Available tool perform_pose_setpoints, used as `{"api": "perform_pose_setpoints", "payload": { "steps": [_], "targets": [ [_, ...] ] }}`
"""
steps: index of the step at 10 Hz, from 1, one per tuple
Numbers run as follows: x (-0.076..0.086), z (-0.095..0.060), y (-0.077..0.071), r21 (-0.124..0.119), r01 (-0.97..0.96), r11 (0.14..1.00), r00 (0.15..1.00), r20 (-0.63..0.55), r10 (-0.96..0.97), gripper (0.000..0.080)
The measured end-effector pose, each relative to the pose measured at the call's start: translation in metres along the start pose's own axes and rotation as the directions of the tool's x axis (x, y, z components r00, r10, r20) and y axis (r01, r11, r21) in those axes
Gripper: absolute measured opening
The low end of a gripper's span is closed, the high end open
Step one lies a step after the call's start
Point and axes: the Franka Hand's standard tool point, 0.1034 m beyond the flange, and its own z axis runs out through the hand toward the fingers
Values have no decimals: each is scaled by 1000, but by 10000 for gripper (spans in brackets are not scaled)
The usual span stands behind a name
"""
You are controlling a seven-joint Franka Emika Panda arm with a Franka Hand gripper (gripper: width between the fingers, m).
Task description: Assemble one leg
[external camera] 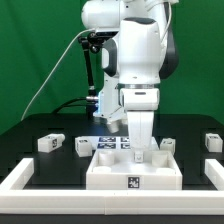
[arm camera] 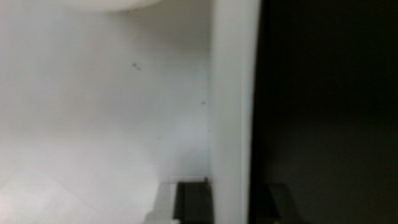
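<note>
The legs are small white pegs with tags lying on the black table. One leg lies at the exterior view's left, a second leg beside it, and a third leg at the right. Another leg lies behind the large white square panel. My gripper points straight down at the panel's far rim. In the wrist view the panel fills the left part of the picture. Its upright wall runs between my gripper's two dark fingers, which stand close against both sides of it. No leg shows in the wrist view.
The marker board lies just behind the panel, partly hidden by the arm. A white raised border runs along the table's front and sides. A white cable hangs from the arm at the exterior view's left.
</note>
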Motion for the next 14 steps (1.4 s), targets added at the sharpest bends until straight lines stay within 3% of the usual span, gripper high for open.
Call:
{"api": "perform_pose_setpoints", "payload": {
  "steps": [4,5,7,9,10,12,14],
  "targets": [
    [0,0,0,7,7,1000,1000,4,-7,58],
    [2,0,5,56,39,998,999,29,-40,58],
    [13,0,15,70,58,996,998,30,-60,58],
    [27,-3,21,104,83,991,995,38,-88,58],
    [25,-3,21,93,78,993,996,34,-82,58],
    [25,-2,21,94,77,993,996,34,-81,58],
    [35,-1,24,90,90,992,995,27,-93,58]
  ]
}}
